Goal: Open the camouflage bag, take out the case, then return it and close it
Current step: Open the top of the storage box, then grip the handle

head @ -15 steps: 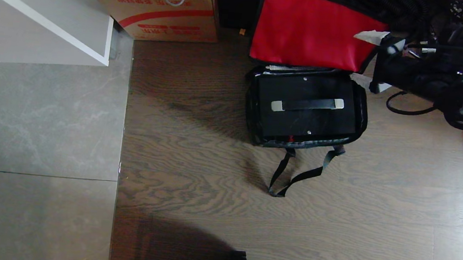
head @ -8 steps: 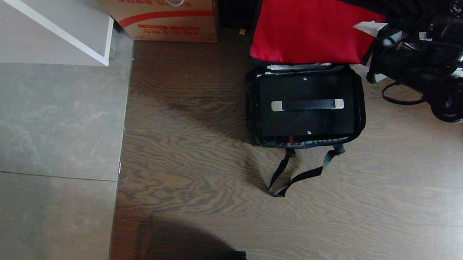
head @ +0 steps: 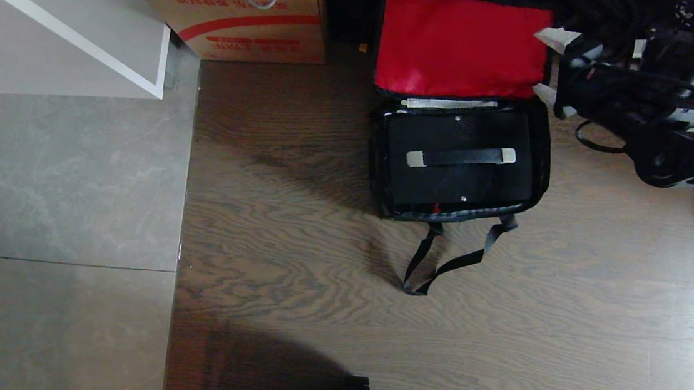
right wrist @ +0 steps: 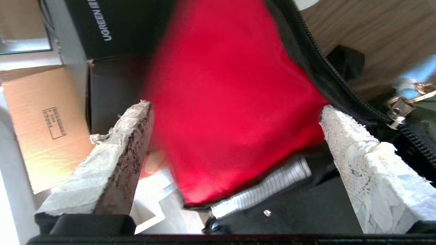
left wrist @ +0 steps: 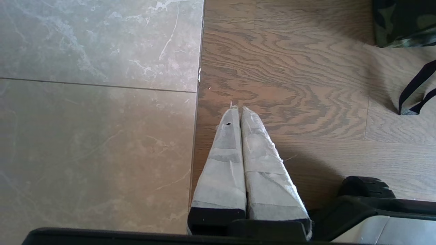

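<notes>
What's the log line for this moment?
camouflage bag: lid open | case: inside | right gripper: open, at lid edge | left gripper: shut, parked

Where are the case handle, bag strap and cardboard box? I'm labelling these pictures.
case handle (head: 460, 156), head view, middle of the black grip.
bag strap (head: 441, 269), head view, loop on the floor.
cardboard box (head: 237, 19), head view, front face.

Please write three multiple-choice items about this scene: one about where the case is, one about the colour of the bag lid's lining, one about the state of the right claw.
1. Where is the case?
A. on the tiles
B. inside the camouflage bag
C. on the cardboard box

2. What colour is the lid lining?
A. red
B. blue
C. yellow

3. How is the right claw?
A. shut on the case handle
B. shut on a strap
C. open, empty

Answers: 1 B, the bag walls surround it; 2 A, the raised lid shows red; 3 C, its fingers stand wide apart beside the lid.
</notes>
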### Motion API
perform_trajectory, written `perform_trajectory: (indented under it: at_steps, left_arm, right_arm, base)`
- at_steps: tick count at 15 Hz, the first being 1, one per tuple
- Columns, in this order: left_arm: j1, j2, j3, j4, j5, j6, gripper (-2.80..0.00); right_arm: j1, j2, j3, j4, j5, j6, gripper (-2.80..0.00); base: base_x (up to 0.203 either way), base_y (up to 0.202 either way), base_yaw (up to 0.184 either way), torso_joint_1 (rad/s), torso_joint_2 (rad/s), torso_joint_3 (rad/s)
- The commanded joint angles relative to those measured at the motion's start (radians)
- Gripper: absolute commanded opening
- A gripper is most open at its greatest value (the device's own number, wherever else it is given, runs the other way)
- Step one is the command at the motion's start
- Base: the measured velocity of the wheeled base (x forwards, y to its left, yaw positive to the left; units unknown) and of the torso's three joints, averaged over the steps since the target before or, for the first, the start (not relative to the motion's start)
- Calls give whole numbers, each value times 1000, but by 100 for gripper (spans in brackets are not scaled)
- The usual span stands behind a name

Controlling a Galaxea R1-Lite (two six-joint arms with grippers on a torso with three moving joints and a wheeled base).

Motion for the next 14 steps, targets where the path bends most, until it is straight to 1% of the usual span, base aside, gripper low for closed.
perform_trajectory:
  at_steps: [1,4,7,9,11,14]
  left_arm:
    - [0,0,9,-1,1,-1,-280]
    - [0,0,8,-1,1,-1,-280]
    - [0,0,8,-1,1,-1,-280]
    - [0,0,9,-1,1,-1,-280]
    - [1,0,8,-1,1,-1,-280]
    - [0,0,8,-1,1,-1,-280]
  right_arm:
    - [1,-17,50,6,5,5,0]
    - [1,-97,173,52,34,14,0]
    - [-9,-167,235,117,75,17,0]
    - [-33,-193,272,117,89,14,0]
    - [-77,-202,286,109,122,-3,0]
    - [-90,-173,314,109,127,-66,0]
  base:
    - [0,0,0,0,0,0]
    - [0,0,0,0,0,0]
    - [0,0,0,0,0,0]
    - [0,0,0,0,0,0]
    - [0,0,0,0,0,0]
    - [0,0,0,0,0,0]
